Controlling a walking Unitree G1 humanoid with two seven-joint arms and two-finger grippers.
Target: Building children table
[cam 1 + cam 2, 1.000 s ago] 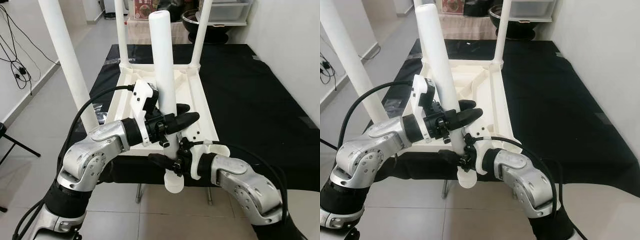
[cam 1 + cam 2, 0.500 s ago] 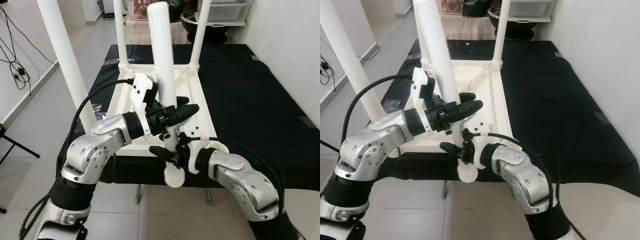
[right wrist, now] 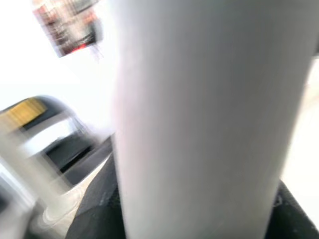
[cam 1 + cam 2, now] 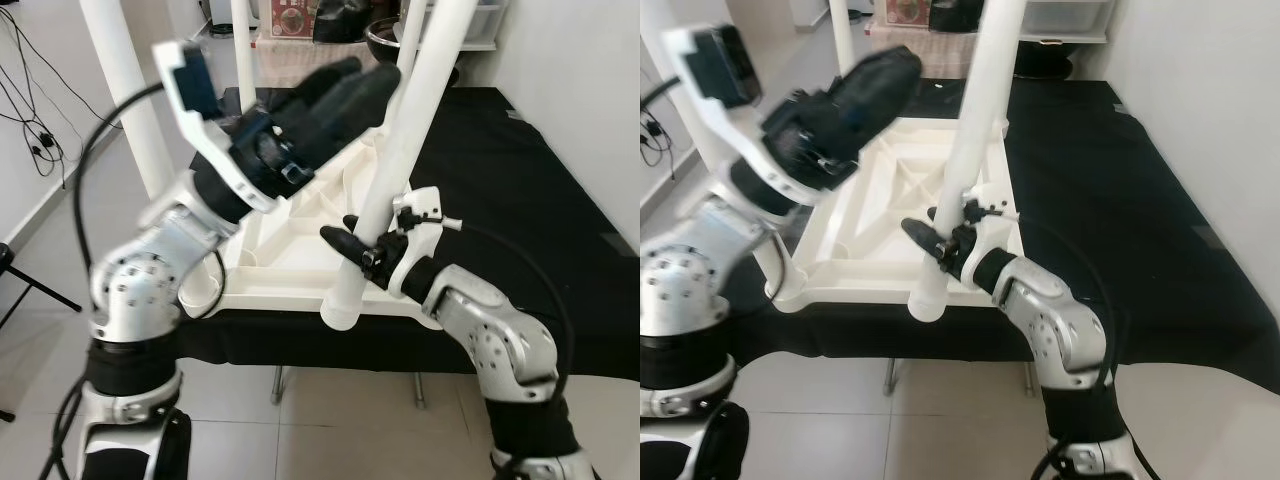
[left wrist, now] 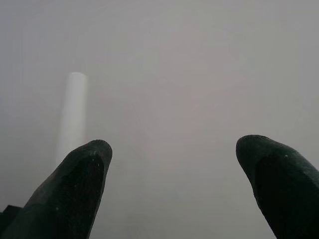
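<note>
While the right gripper (image 4: 362, 252) is clamped low on the loose white leg (image 4: 400, 150), with that leg tilted and its lower end hanging just past the near edge of the upturned white tabletop (image 4: 290, 235), the step in hand looks like seating the last leg in its near right corner socket; to do it well the leg probably needs bringing upright over the socket, its end lined up squarely, then pressed or turned home without levering against the frame; a grip so near the lower end gives little control of the long upper part, so slow motion would help. The left gripper (image 4: 335, 92) is raised above the tabletop, its fingers spread apart and holding nothing; it is blurred. Three other legs, such as the near left one (image 4: 125, 90), stand up from their corners. The tabletop lies upside down on a black-covered table (image 4: 520, 200); the floor is pale tile (image 4: 330, 430), a white wall (image 4: 590, 90) runs on the right, cables (image 4: 25, 110) trail on the left, and a dark bowl (image 4: 385, 40) and boxes sit beyond.
</note>
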